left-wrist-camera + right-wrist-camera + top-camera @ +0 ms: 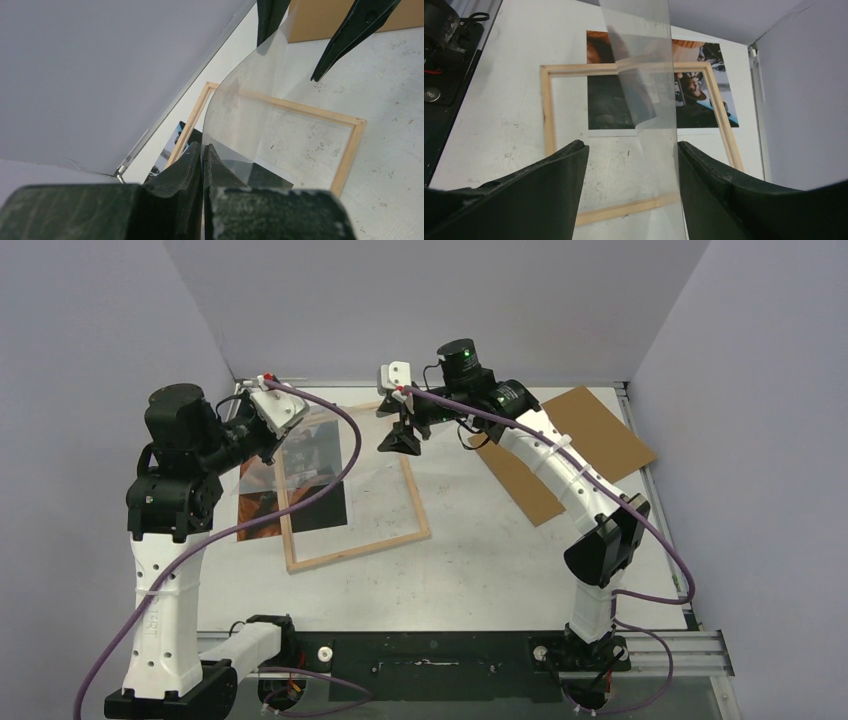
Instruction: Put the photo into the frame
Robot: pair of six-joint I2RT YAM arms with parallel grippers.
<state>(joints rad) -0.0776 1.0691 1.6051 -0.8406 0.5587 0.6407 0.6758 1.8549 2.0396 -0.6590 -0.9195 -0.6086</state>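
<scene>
Left fingers [202, 152] are clenching the clear sheet [245, 115] above the frame [300, 106]; right fingers [630, 150] are straddling it, released. Seemingly the sheet-seating step; next is needing level lowering.

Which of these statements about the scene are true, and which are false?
1. The left claw is shut on the clear sheet. True.
2. The photo lies picture side down. False: its picture side faces up.
3. The right claw is open. True.
4. The brown board lies inside the frame. False: it lies apart from the frame, on the right arm's side.
5. The photo lies fully inside the frame. False: the frame's wooden edge crosses over it, and part of it sticks out beyond.
</scene>
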